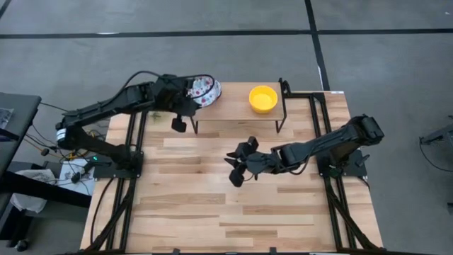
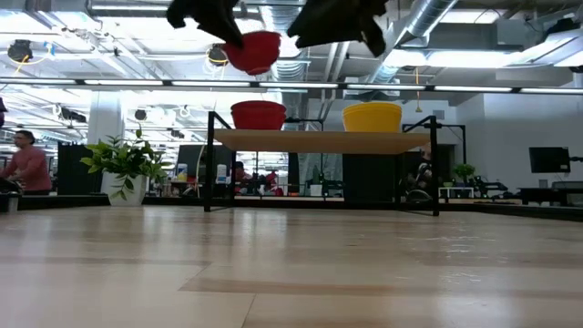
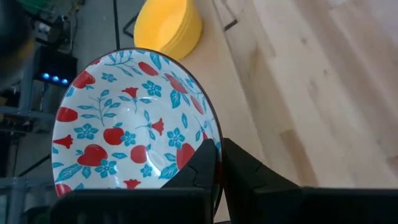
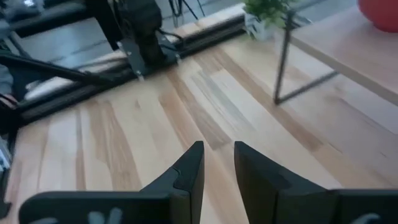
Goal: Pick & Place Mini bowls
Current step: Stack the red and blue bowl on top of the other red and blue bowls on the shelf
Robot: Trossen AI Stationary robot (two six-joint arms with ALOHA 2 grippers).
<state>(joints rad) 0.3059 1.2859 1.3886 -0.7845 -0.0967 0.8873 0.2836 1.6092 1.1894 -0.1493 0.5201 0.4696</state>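
High view: my left pincer (image 1: 192,99) clamps the floral bowl (image 1: 205,89) by its rim, above the shelf's (image 1: 233,108) left end; yellow bowl (image 1: 262,98) sits on shelf. Right pincer (image 1: 236,164), fingers slightly apart, empty, hangs over bench (image 1: 212,198). Risk: thin rim grip, so bowl may tilt/slip on release.

The surface (image 1: 233,212) is pale wood planks with a smooth, faint sheen. The floral bowl (image 3: 134,124) looks glazed and glossy; the yellow bowl (image 1: 263,98) matt and smooth. The shelf (image 1: 233,108) has a wooden top on thin black metal legs.
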